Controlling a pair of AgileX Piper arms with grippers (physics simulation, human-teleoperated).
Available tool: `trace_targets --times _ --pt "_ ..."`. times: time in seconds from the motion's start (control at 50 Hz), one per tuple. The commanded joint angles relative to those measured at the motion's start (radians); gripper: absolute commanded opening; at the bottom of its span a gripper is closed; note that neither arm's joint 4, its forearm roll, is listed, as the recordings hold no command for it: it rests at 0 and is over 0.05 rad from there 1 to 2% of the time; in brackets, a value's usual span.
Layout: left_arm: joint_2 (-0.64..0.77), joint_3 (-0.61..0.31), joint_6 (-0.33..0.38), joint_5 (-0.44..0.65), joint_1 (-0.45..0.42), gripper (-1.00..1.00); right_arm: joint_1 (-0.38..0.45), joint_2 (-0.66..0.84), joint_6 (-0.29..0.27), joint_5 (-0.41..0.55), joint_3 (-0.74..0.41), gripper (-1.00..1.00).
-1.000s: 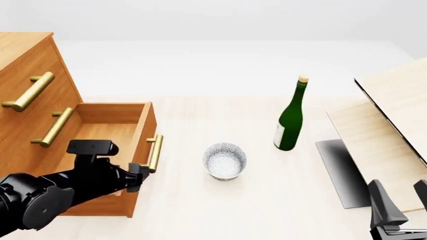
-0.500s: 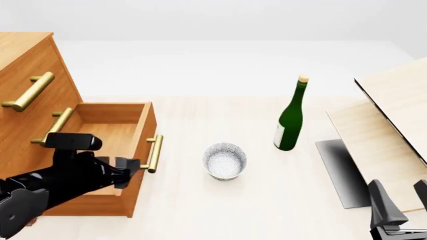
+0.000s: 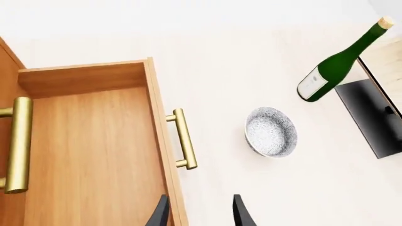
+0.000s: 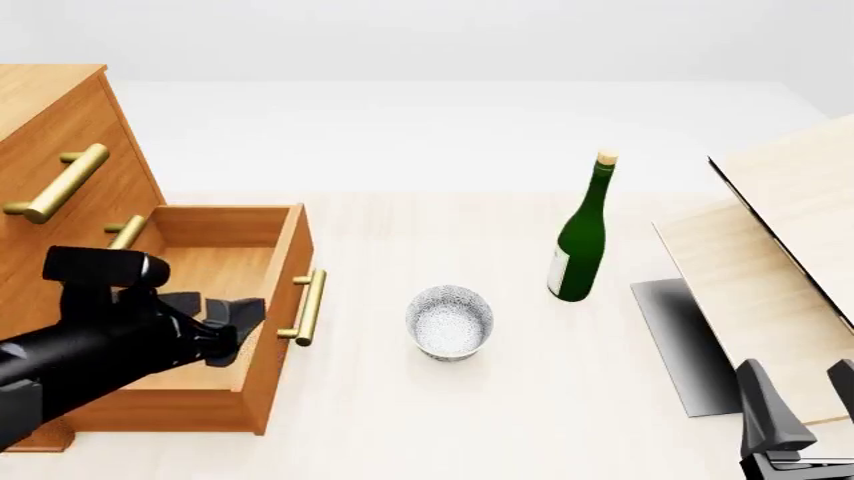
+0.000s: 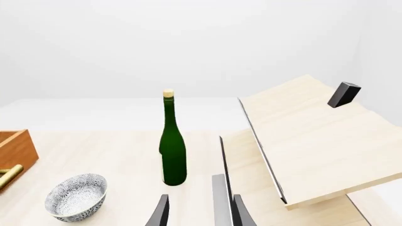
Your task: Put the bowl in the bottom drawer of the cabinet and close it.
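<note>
The bowl sits upright on the table, just beside the pulled-out bottom drawer of the cabinet, with the green bottle further right. The left gripper hovers over the drawer's front edge, fingers apart and empty, likely freeing the opening. The right gripper waits low, parted.

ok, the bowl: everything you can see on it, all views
The bowl is small, round and white, with a fine grey speckled pattern inside and out, and looks ceramic. It stands upright and empty on the pale table, apart from everything else. It sits between the pulled-out bottom drawer, on the left in the front view, and the taller green bottle behind it to the right. Neither arm touches it; the left gripper is over the drawer.
</note>
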Motion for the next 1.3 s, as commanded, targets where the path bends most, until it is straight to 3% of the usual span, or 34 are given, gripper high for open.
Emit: trace_targets --times 0.02,1.3 --pt "-0.033 -0.051 0.007 0.022 -0.017 1.00 0.000 0.000 0.000 0.000 0.000 1.00" --pt "0.164 -0.233 -0.101 -0.106 -0.188 1.00 0.000 0.000 0.000 0.000 0.000 1.00"
